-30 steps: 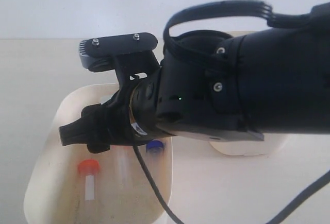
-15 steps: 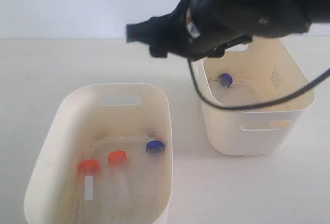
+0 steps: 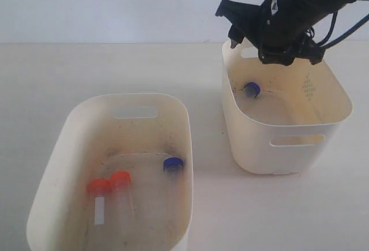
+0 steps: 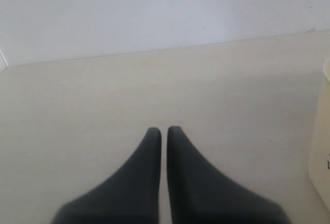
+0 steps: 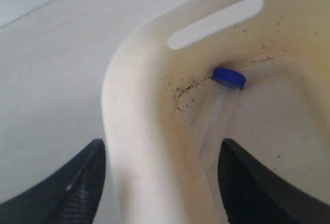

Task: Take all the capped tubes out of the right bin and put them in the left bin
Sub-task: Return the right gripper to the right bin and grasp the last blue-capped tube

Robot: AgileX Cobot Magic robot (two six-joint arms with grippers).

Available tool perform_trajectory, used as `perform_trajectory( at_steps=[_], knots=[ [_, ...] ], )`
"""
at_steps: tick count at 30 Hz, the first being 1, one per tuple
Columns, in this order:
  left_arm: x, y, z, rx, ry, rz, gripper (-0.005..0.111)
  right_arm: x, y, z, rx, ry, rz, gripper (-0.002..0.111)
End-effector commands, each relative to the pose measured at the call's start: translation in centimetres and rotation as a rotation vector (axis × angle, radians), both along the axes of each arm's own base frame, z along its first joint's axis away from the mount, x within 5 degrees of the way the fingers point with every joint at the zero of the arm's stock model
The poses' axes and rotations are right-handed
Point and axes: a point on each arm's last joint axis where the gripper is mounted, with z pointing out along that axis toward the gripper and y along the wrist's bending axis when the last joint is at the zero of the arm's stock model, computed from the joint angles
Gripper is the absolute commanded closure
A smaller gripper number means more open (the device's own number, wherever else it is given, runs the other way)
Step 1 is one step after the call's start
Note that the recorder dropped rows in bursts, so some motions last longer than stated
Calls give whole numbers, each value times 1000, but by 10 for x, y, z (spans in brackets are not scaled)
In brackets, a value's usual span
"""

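Orange caps now number two in the left bin (image 3: 69, 124): a second orange tube (image 3: 120, 178) has appeared beside the first orange tube (image 3: 99, 186), with a blue tube (image 3: 173, 163) near them. The right gripper (image 5: 162, 149) has swung back from that bin to the right bin (image 3: 288, 147). Its jaws are apart and empty, straddling the bin's wall. The last blue tube (image 3: 252, 89) lies just beyond and below it, under the slot handle. I judge three of four moved, with one pickup left. The left gripper (image 4: 163, 131) is pressed together, empty, above the bare surface (image 3: 57, 72), which is pale beige and matt. A plain pale wall (image 3: 115, 3) stands behind.
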Motion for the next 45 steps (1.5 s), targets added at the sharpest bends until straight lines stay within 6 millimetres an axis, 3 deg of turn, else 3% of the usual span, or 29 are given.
perform_trajectory(
  at_steps=[1, 15, 28, 33, 39, 45],
  knots=[
    [0, 0, 3, -18, -21, 1, 102, 12, -10, -17, 39, 39, -39, 49],
    [0, 0, 3, -18, -21, 1, 102, 32, -8, -68, 86, 98, -103, 49],
    [0, 0, 3, -18, -21, 1, 102, 35, -7, -81, 87, 118, -115, 49],
    [0, 0, 3, -18, -21, 1, 102, 36, -29, -84, 67, 171, -179, 49],
    [0, 0, 3, -18, -21, 1, 102, 41, -17, -81, 131, 95, -160, 49],
    [0, 0, 3, -18, -21, 1, 102, 42, -21, -98, 107, 151, -176, 49]
  ],
)
